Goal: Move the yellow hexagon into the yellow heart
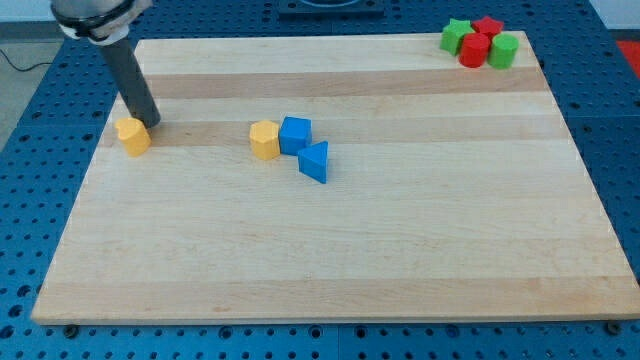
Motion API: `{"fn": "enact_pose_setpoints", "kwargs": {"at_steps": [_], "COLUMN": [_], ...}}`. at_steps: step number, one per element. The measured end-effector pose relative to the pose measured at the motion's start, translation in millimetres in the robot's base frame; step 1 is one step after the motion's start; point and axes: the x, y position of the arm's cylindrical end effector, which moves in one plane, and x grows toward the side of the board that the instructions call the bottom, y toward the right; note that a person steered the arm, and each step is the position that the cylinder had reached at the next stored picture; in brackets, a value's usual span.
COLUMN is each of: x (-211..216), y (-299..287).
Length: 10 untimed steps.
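The yellow hexagon (pixel 265 139) sits on the wooden board, left of centre, touching a blue cube (pixel 296 133) on its right. The yellow heart (pixel 132 135) lies near the board's left edge, well apart from the hexagon. My tip (pixel 154 126) rests on the board just at the heart's upper right, touching or almost touching it. The rod slants up toward the view's top left. The tip is far to the left of the hexagon.
A blue triangular block (pixel 314 161) lies just below and right of the blue cube. At the board's top right corner sit a green star (pixel 457 36), a red star (pixel 487 27), a red cylinder (pixel 474 49) and a green cylinder (pixel 503 50).
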Motion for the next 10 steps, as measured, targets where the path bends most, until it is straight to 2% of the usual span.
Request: {"fn": "enact_pose_setpoints", "kwargs": {"at_steps": [1, 2, 3, 4, 7, 8, 10], "x": [-15, -28, -10, 11, 40, 46, 46], "y": [57, 154, 233, 234, 83, 77, 157]}}
